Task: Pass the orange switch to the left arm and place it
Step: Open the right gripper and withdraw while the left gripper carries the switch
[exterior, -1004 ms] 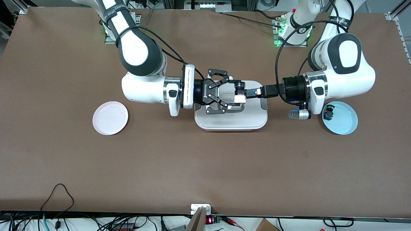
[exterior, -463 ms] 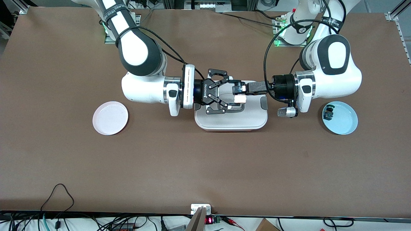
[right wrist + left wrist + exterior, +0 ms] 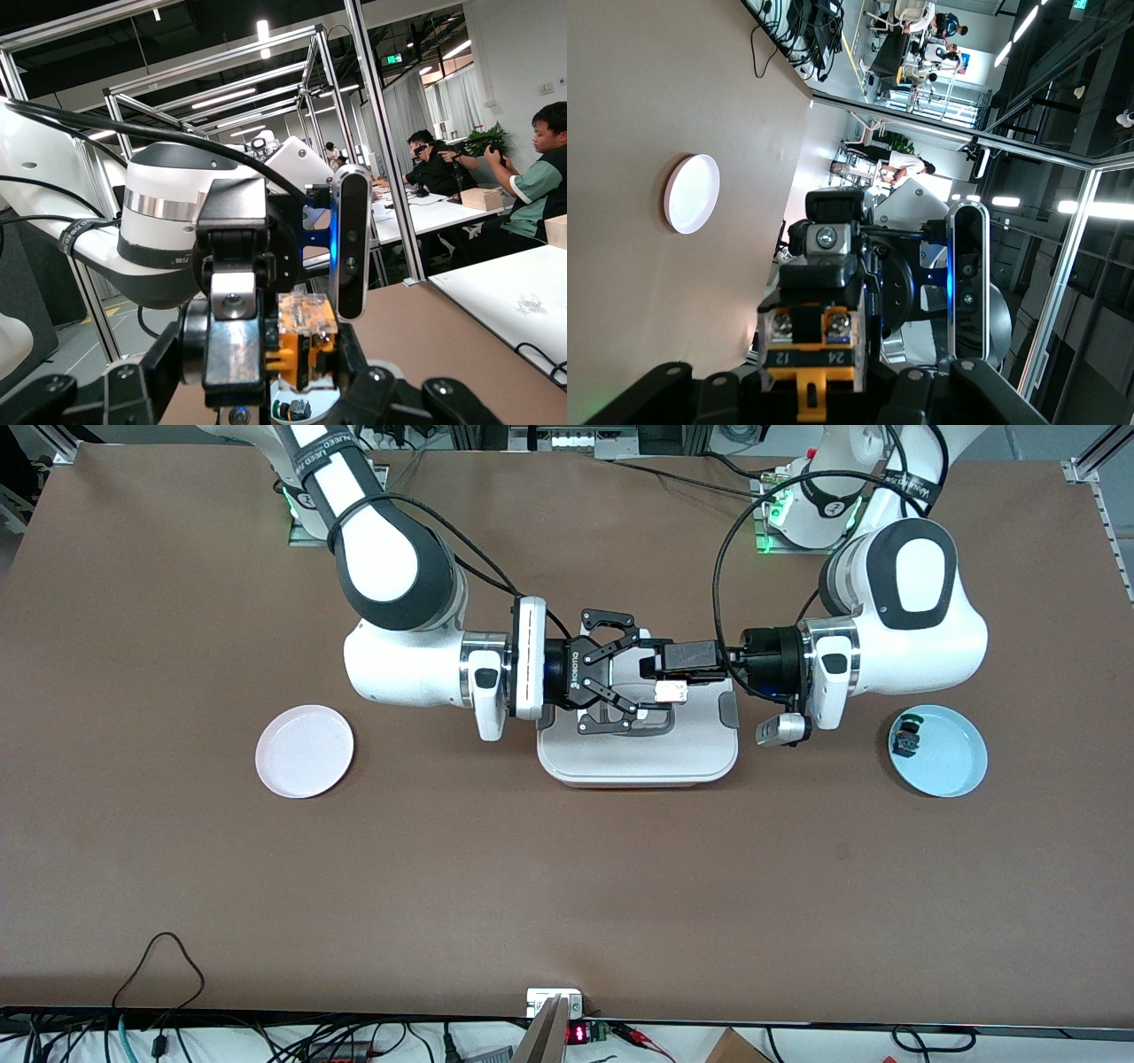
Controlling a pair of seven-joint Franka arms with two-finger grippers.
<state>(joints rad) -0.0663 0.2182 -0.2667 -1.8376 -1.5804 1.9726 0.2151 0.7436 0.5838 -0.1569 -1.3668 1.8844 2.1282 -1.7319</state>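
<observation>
The orange switch (image 3: 666,689), a small black part with an orange and clear contact block, hangs in the air over the white box (image 3: 638,757). My right gripper (image 3: 651,686) is shut on it, reaching in from the pink plate's end of the table. My left gripper (image 3: 666,666) meets it from the blue plate's end and is shut on the same switch. In the left wrist view the orange block (image 3: 808,354) sits in my left gripper (image 3: 811,376). In the right wrist view the switch (image 3: 306,341) sits in my right gripper (image 3: 266,363), beside one metal left finger (image 3: 232,341).
A bare pink plate (image 3: 304,750) lies toward the right arm's end of the table. A blue plate (image 3: 948,766) toward the left arm's end holds a small green-capped switch (image 3: 905,737). The box lies between the plates, under both wrists.
My left arm has moved in over the box toward the right gripper, and its fingers have closed on the switch. The right arm shifted slightly toward it, still holding the switch.
</observation>
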